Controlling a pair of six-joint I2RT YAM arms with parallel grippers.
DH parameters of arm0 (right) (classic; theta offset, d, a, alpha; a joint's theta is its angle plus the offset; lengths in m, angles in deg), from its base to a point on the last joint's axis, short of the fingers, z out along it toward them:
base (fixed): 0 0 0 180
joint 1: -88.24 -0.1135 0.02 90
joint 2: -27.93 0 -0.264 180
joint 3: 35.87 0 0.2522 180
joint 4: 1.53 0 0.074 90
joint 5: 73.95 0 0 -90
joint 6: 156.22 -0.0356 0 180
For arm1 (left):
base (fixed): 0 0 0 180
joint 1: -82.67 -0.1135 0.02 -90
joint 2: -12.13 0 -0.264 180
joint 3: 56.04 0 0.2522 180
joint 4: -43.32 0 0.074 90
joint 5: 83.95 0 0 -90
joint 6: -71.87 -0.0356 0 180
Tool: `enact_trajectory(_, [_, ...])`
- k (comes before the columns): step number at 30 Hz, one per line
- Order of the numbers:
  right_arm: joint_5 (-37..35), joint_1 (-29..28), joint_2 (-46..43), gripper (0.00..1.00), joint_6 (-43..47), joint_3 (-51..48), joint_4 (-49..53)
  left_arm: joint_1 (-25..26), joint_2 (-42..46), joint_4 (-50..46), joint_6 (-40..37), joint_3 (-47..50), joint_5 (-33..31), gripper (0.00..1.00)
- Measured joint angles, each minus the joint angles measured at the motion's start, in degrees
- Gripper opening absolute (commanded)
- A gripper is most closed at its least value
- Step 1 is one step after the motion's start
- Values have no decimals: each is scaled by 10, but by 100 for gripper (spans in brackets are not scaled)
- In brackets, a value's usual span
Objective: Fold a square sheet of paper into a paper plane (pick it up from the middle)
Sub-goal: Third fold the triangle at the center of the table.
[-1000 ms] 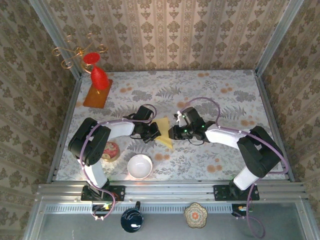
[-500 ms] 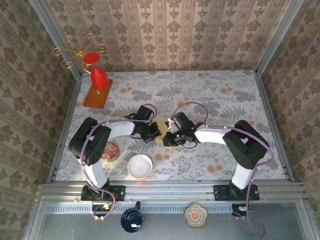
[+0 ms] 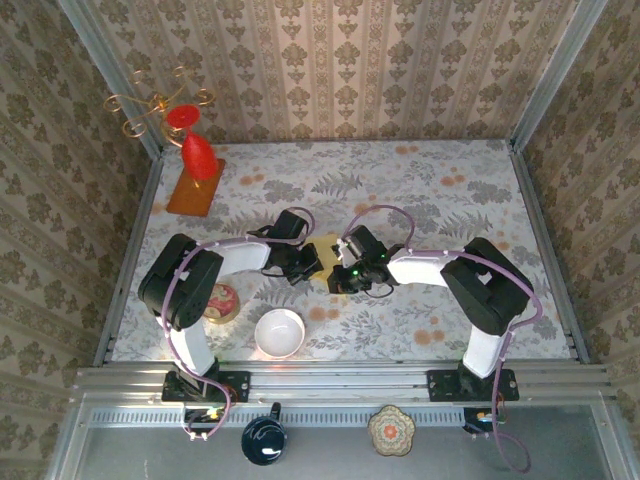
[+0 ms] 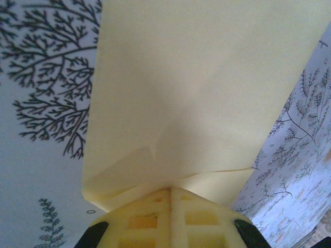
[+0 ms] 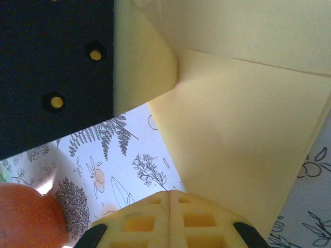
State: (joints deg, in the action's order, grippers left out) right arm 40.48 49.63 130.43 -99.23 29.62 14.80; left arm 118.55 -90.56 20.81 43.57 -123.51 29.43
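Right fingers (image 5: 150, 219) have slid closer to the left fingers (image 4: 150, 217); both pairs are pressed together, pinching the folded paper (image 4: 196, 93) between them.

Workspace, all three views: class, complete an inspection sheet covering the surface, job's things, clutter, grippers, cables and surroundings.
Surface: floral tablecloth, lying flat.
Job's things: yellow paper, partly folded with creases, mid-table between both grippers.
Clutter: white bowl; small red-patterned dish; red ornament on an orange board; gold candelabra; dark cup and patterned dish below the metal front rail.
Grippers: left gripper shut on the paper's edge; right gripper shut, tips at the paper's edge, pinch unclear.
Cables: purple cables loop along both arms.
Surroundings: wallpapered walls on three sides.
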Motion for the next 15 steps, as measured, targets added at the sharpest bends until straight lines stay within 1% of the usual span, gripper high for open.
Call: enact_trajectory(15, [0, 13, -8, 9, 14, -1, -1, 0, -3, -2, -9, -4, 3, 5])
